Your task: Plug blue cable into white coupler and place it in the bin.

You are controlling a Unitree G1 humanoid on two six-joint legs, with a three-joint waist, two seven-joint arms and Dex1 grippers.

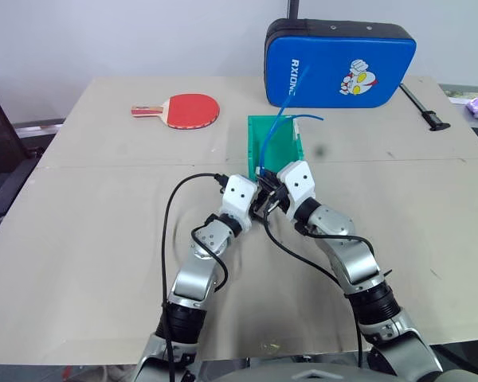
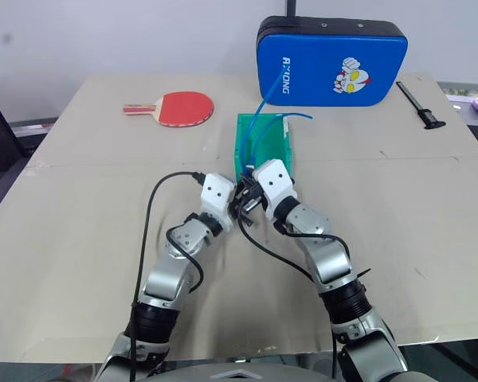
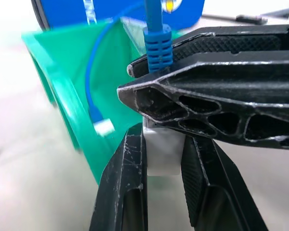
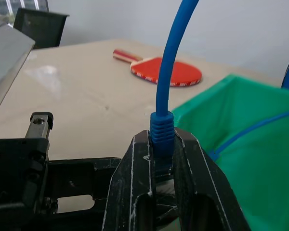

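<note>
Just in front of the small green plastic open-top bin (image 1: 263,137), above a beige desk (image 1: 95,207), the robot's two hands meet. The left hand (image 3: 164,159), its black fingers drawn narrow, clamps a tiny white boxy plastic coupler (image 3: 162,150). The right hand (image 4: 162,151) pinches the ribbed boot at one end of a thin bright-blue network cable (image 4: 167,72), directly over the coupler. From there the cable arcs up and ends free in the air, while in the bin another blue cable with a small clear plug (image 3: 104,127) rests by the green wall. Behind the bin stands a big blue padded case (image 1: 338,64). A red table-tennis paddle (image 1: 187,110) lies on the desk to the left, well apart from the bin.
</note>
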